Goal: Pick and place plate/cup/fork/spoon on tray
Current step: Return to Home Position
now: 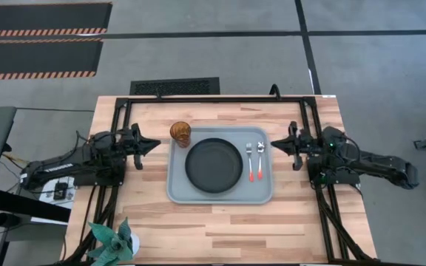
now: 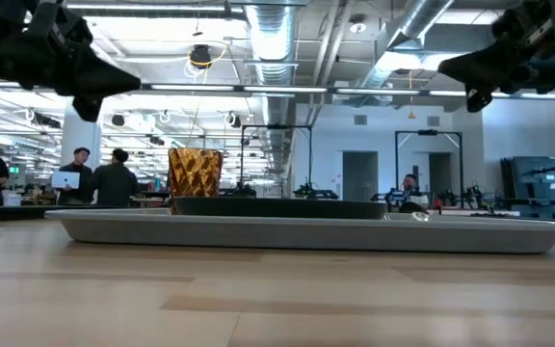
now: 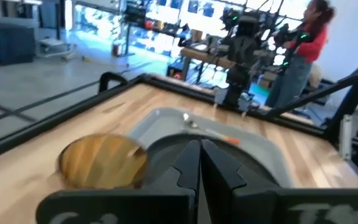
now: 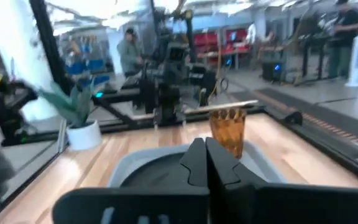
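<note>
The grey-blue tray (image 1: 176,188) lies in the middle of the table. The black plate (image 1: 213,164) sits on its middle. The amber cup (image 1: 180,133) stands upright at the tray's far left corner. The fork (image 1: 259,159) and the spoon (image 1: 250,162) lie side by side on the tray's right part, red handles toward the near edge. My left gripper (image 1: 156,145) is shut and empty, left of the tray, above the table. My right gripper (image 1: 274,145) is shut and empty, right of the tray. The cup also shows in the left wrist view (image 3: 104,160) and the right wrist view (image 4: 228,129).
A small potted plant (image 1: 114,240) stands at the table's near left corner. Black frame rails (image 1: 121,125) run along the table's left, right and far sides. People stand in the room beyond the table.
</note>
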